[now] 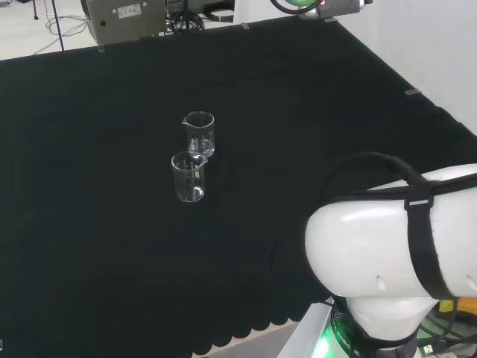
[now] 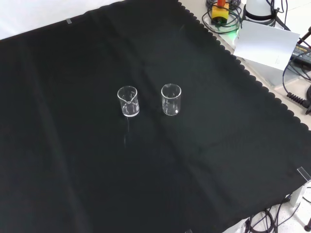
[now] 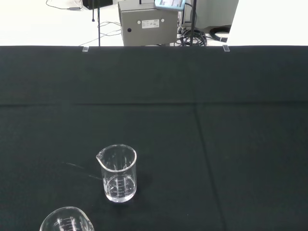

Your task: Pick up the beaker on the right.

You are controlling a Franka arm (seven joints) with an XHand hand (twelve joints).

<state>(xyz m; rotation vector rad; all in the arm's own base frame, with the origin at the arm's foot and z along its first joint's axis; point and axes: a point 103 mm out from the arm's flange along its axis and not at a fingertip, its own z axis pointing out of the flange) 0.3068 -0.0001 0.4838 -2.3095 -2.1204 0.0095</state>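
In the front view, the left beaker (image 2: pixel 128 101) and the right beaker (image 2: pixel 171 99) stand upright, near each other on the black cloth (image 2: pixel 73 160). The fingers' state cannot be told. The risk: a descending hand could clip the neighbour or seize the wrong glass.

Two clear glass beakers, both upright, empty, printed graduations, pour spouts. Front view: right beaker (image 2: pixel 171 99) beside left beaker (image 2: pixel 128 101), small gap, not touching, mid-cloth. Head view: same pair one behind other, near one (image 1: pixel 188 177) overlapping far one (image 1: pixel 199 133). Wrist view: one whole (image 3: pixel 118 173), other's rim (image 3: pixel 66 219) at frame edge.
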